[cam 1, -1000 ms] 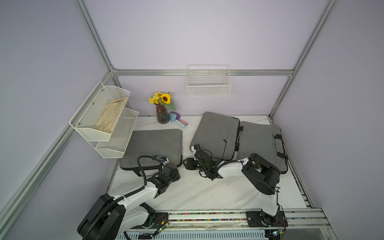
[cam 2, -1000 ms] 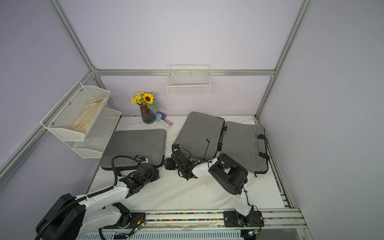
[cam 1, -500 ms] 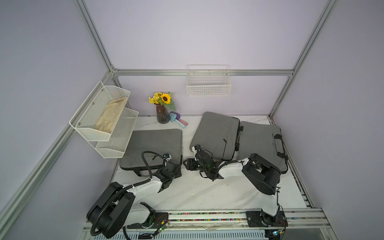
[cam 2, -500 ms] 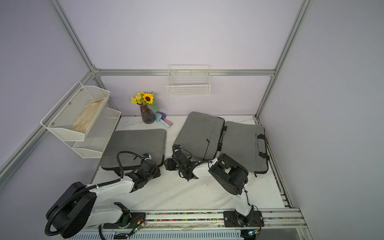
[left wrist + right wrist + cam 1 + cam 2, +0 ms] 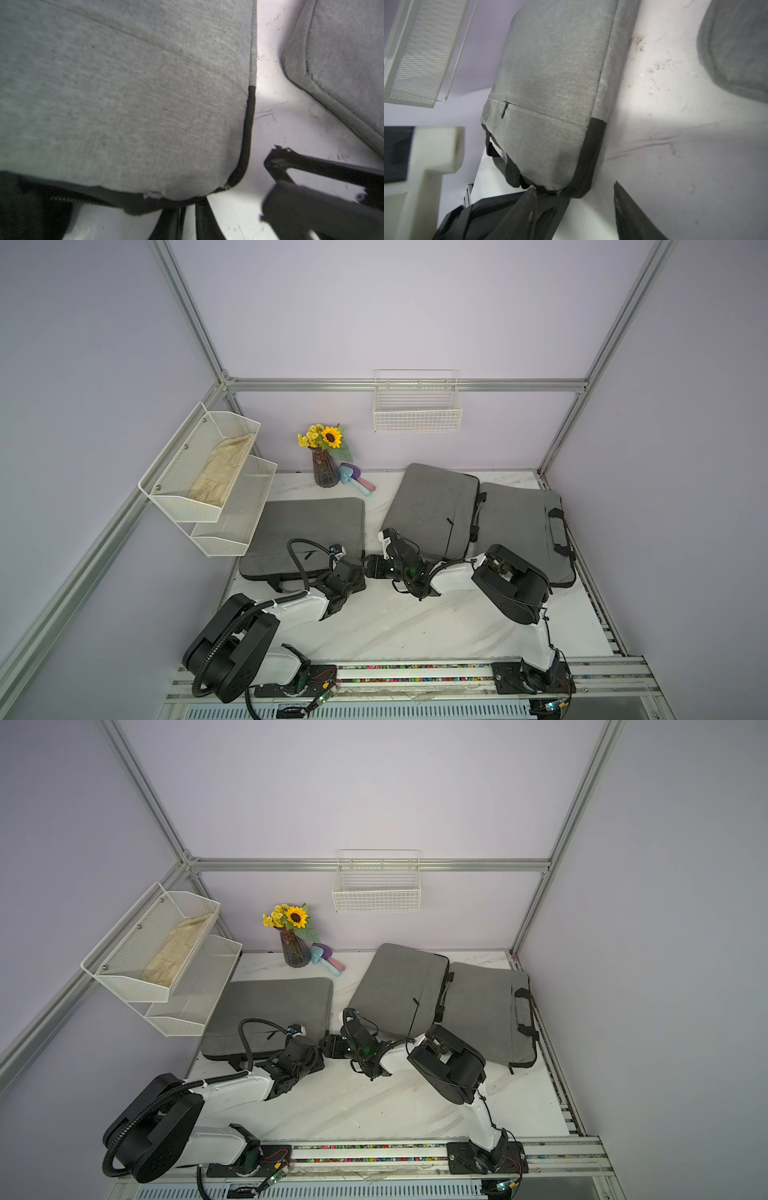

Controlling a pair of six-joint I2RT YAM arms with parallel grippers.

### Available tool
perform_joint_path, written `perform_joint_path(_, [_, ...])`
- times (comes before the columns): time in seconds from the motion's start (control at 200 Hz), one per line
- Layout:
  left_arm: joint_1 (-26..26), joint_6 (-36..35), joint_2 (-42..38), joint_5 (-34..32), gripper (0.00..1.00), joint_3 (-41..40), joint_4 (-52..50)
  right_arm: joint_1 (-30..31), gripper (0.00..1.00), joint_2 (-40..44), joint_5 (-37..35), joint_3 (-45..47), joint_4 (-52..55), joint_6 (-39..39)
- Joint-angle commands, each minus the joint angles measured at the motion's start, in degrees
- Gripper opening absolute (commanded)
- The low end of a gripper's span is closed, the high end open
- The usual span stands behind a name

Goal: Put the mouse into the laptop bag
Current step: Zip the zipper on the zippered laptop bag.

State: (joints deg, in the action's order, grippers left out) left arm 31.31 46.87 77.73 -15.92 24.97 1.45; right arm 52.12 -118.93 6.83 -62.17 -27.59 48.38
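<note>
No mouse shows in any view. Three grey laptop bags lie flat on the white table. At the near right corner of the left bag point(image 5: 307, 526) point(image 5: 270, 1006) point(image 5: 124, 93) point(image 5: 550, 83) sits my left gripper point(image 5: 360, 569) point(image 5: 319, 1052) point(image 5: 188, 207). Its fingers stand almost together, with only a thin slit between them. Their tips meet the black zipper edge point(image 5: 246, 145) at that corner. My right gripper point(image 5: 374, 566) point(image 5: 332, 1046) point(image 5: 574, 187) is open, facing the same corner from the right, with bare table between its fingers.
The middle bag point(image 5: 432, 506) point(image 5: 342, 52) and the right bag point(image 5: 515, 526) lie beside each other on the right. A sunflower vase point(image 5: 325, 466) and a toy shovel point(image 5: 355, 479) stand at the back. A wire rack point(image 5: 208, 477) hangs on the left wall and a basket point(image 5: 417, 406) on the back wall.
My left arm has shifted slightly forward and right at the left bag's near corner, and its fingers have drawn almost together. The right arm has moved slightly left.
</note>
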Motion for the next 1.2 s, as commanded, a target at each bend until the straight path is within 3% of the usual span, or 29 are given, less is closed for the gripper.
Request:
perform_joint_path(0.0, [0.3,-0.3,0.7,2.3,0.12,0.6,-4.3,0.4,0.61,-2.8,2.2,-2.1,-2.6,2.4])
perform_joint_path(0.085, [0.3,-0.4,0.0,2.3,0.08,0.4,-4.6,1.0,0.58,-4.2,2.5,-3.2,-2.5,3.0])
perform_joint_path(0.145, [0.3,-0.5,-0.4,2.5,0.05,0.4,-4.7,1.3,0.51,-4.7,2.6,-3.6,-2.6,3.1])
perform_joint_path(0.37, [0.3,-0.6,-2.5,1.7,0.0,0.2,-6.8,1.1,0.0,-4.5,-1.1,-3.1,-0.7,3.2])
perform_joint_path(0.825, [-0.3,7.0,-9.2,-6.5,0.0,0.4,-23.8,-4.5,0.0,1.7,-5.9,4.5,-0.3,0.2])
perform_joint_path(1.195, [-10.7,11.1,-16.7,-0.3,0.0,-2.6,-29.3,-8.4,0.0,3.7,-8.1,6.2,2.7,-2.7])
